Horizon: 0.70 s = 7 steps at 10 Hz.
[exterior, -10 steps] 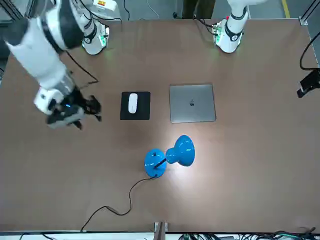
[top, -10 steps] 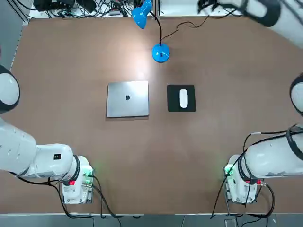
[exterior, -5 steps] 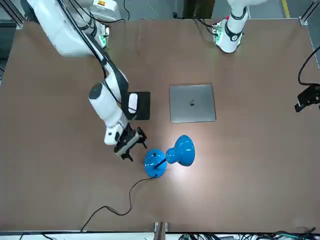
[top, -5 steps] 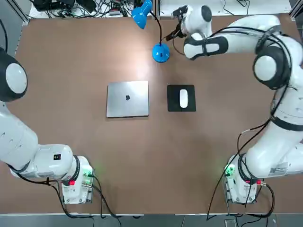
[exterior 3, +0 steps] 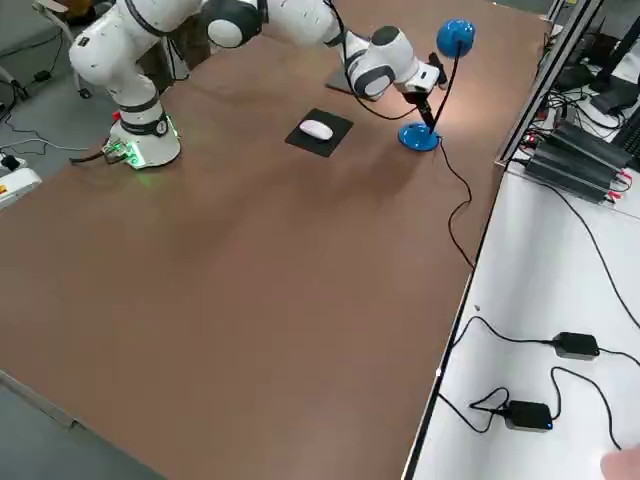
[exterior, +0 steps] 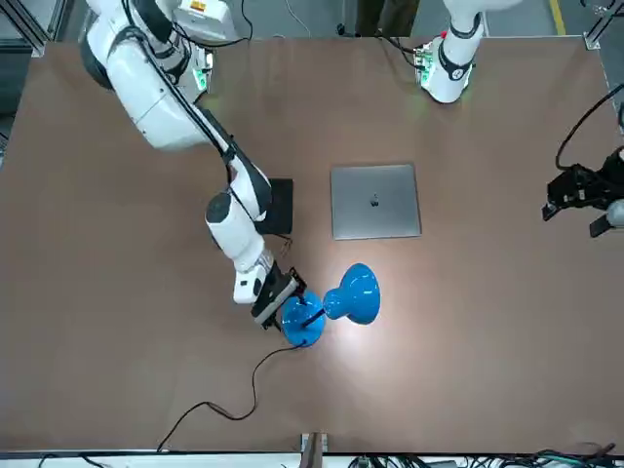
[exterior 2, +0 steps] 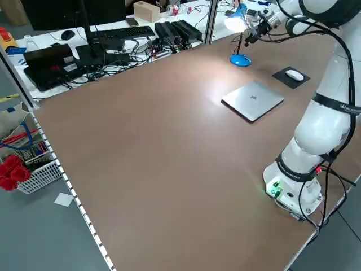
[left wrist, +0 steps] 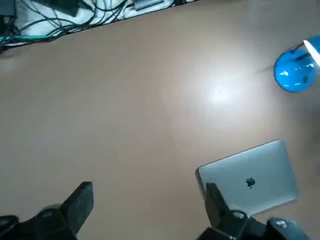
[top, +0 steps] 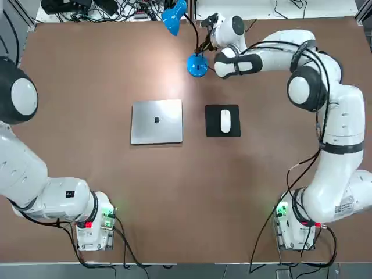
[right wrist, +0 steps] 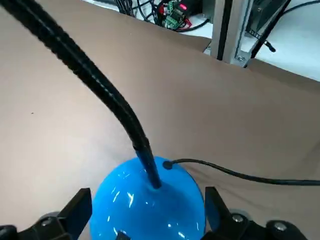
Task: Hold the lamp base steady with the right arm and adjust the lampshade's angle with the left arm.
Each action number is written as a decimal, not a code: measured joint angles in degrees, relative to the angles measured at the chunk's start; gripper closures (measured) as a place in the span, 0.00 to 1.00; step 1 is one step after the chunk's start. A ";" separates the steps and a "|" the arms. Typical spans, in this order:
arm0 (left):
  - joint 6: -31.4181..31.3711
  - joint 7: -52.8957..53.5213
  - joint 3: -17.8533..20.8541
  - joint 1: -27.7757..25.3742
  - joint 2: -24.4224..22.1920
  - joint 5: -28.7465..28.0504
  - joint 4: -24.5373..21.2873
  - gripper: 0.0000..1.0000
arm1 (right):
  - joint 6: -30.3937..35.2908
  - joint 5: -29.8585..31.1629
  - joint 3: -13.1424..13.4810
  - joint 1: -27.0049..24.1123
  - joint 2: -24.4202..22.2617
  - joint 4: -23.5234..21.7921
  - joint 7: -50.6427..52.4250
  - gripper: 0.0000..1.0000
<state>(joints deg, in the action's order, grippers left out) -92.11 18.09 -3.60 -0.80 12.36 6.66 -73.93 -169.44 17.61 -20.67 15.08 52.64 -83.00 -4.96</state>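
The lamp base [top: 197, 65] is a glossy blue disc near the table's far edge, with a black gooseneck rising from it. The blue lampshade [top: 173, 18] hangs lit on the end of that neck, tipped toward the robot's left. My right gripper [exterior: 276, 308] is low beside the base on its right side. In the right wrist view it [right wrist: 145, 212] is open, with its fingers still above the base [right wrist: 150, 197]. My left gripper [exterior: 583, 191] hovers open far out at the table's left side, with only bare table between its fingers [left wrist: 82, 200].
A closed silver laptop [top: 157, 121] lies mid-table, with a white mouse [top: 224, 121] on a black mousepad to its right. The lamp's black cord [exterior: 229, 395] trails to the far edge. Cables and power bricks [exterior 3: 530, 412] lie beyond that edge.
The right arm has swept in from the far right and come down at the lamp base, its fingers now above it, to one side. The left gripper has shifted slightly. The lamp has not moved.
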 joint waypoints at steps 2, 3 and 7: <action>-0.94 4.53 -3.43 0.13 1.62 0.89 0.00 0.01 | -0.03 0.00 1.78 2.11 3.08 3.21 -0.35 0.06; -2.21 4.99 -5.45 0.25 2.65 1.72 0.01 0.01 | -0.31 0.00 3.40 3.72 4.55 4.80 -1.19 0.08; -10.59 6.33 -14.96 0.85 7.15 2.39 0.07 0.01 | -0.78 0.00 5.24 5.83 7.29 8.53 -2.13 0.52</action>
<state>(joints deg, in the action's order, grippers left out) -102.70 24.42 -18.56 0.04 19.51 9.05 -73.86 -170.22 17.61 -15.44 20.91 59.93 -74.47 -7.09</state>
